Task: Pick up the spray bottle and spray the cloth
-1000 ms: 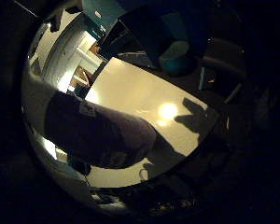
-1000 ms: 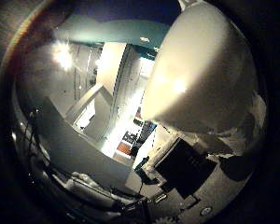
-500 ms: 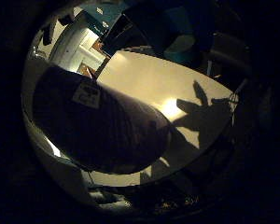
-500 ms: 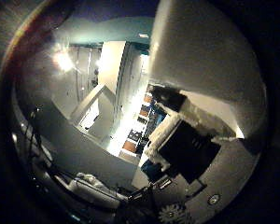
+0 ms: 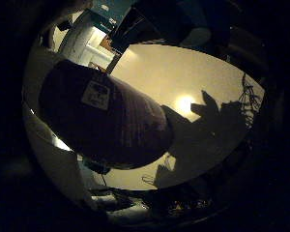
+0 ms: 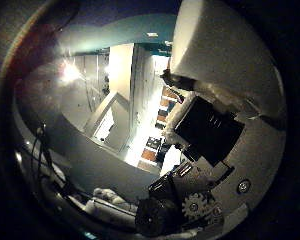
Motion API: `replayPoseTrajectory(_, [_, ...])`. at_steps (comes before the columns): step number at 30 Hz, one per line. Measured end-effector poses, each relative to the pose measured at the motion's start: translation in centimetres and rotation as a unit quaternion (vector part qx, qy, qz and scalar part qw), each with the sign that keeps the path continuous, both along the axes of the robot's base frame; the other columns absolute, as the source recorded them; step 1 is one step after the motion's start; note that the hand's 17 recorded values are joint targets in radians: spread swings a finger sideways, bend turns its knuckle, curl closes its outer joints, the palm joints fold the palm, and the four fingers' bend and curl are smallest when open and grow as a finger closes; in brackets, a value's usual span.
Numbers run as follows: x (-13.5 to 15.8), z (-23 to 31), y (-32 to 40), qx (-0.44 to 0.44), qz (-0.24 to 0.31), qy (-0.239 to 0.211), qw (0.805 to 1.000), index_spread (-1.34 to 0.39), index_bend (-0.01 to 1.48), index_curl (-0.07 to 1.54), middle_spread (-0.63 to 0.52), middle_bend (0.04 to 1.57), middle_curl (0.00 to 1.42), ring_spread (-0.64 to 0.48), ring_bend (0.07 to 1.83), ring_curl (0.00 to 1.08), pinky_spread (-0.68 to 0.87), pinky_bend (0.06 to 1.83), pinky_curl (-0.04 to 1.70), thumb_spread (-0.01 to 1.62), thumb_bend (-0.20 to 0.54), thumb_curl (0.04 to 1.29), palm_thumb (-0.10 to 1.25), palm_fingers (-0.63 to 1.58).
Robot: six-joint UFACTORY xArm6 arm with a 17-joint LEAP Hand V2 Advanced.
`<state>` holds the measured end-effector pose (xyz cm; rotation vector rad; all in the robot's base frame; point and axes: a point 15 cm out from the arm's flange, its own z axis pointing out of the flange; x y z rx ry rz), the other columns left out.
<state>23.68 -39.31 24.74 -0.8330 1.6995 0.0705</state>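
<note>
- A dark purple, rounded body fills much of the little-finger-side view, so it is close under my palm.
- It shows against the pale table (image 5: 183,72) and one of the table's edges. I cannot tell whether it hangs over that edge, or whether it is held in my hand.
- A pale square shows on the purple body's surface, toward the end nearest the table's corner by the lit doorway.
- I cannot pick out the spray bottle for certain in either view, and cannot tell whether the purple body is it. The large white mass beside my palm in the thumb-side view may be part of me or something else, and I cannot tell which.
- My hand (image 6: 215,135) shows in the thumb-side view as white blocks, a black housing and a small gear close to the camera. From these parts I cannot tell what my fingers hold, or how.
- On the bare part of the table beside the purple body lies a dark shadow (image 5: 208,125) with pointed shapes at its top. It touches the purple body's edge in the view.
- A bright glare spot (image 5: 185,103) sits on the tabletop just beside that shadow, between it and the purple body.
- Past the far table edge the room is dim, with teal surfaces and a lit opening.
- The thumb-side view looks away from the table to a bright corridor (image 6: 140,125) and a lamp (image 6: 70,72).
</note>
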Motion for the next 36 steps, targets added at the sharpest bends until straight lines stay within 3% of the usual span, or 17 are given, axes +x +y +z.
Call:
replayPoseTrajectory(7, [1.2,4.0,2.2,-0.02,0.038,0.0,0.999,-0.2,1.0,0.71,-0.09,1.16,0.63,-0.15,1.32,0.54,-0.25,1.18,0.57,0.93,-0.012,0.48,1.1,1.3])
replayPoseTrajectory(18, [4.6,8.2,10.5,-0.104,0.189,0.102,0.971,-0.18,1.09,0.66,-0.08,1.25,0.6,-0.15,1.4,0.54,-0.21,1.22,0.68,0.91,-0.014,0.57,1.13,1.26])
replayPoseTrajectory(28, [8.5,11.4,20.7,-0.219,0.327,0.197,0.898,-0.18,1.13,0.64,-0.08,1.29,0.58,-0.16,1.42,0.54,-0.22,1.19,0.75,0.93,-0.015,0.62,1.11,1.24])
replayPoseTrajectory(36, [10.8,12.9,27.8,-0.313,0.398,0.276,0.817,-0.18,1.15,0.63,-0.08,1.29,0.57,-0.15,1.42,0.54,-0.23,1.17,0.8,0.93,-0.016,0.64,1.11,1.24])
